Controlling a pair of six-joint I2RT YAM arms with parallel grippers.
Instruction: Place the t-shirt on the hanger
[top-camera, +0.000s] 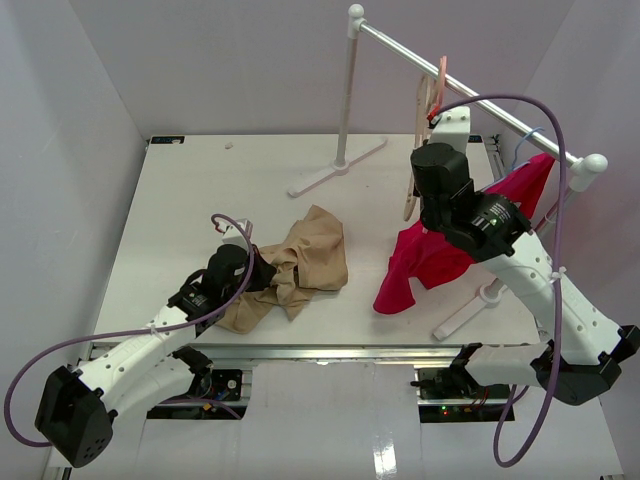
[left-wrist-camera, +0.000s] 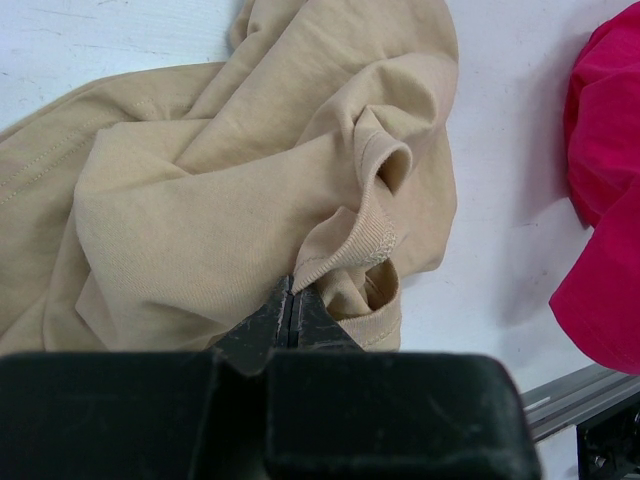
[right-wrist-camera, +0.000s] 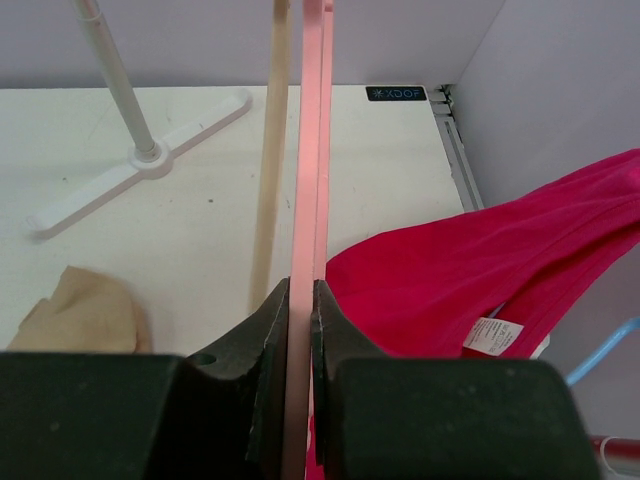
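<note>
The tan t-shirt (top-camera: 305, 262) lies crumpled on the white table, left of centre. My left gripper (top-camera: 250, 268) is at its near-left side. In the left wrist view the jaws (left-wrist-camera: 291, 292) are shut, pinching the ribbed collar edge of the t-shirt (left-wrist-camera: 240, 190). The pink hanger (top-camera: 441, 72) hangs by its hook from the rail. My right gripper (top-camera: 436, 118) is raised to it. In the right wrist view a thin bar of the hanger (right-wrist-camera: 312, 150) runs straight between the jaws, and the gripper (right-wrist-camera: 300, 292) is shut on it.
A white garment rack (top-camera: 345, 100) with a metal rail (top-camera: 480, 95) crosses the back right, with its feet on the table. A peach-tan hanger (top-camera: 412, 165) hangs beside the pink one. A magenta garment (top-camera: 440, 250) droops from a blue hanger (top-camera: 527, 140) over the right side.
</note>
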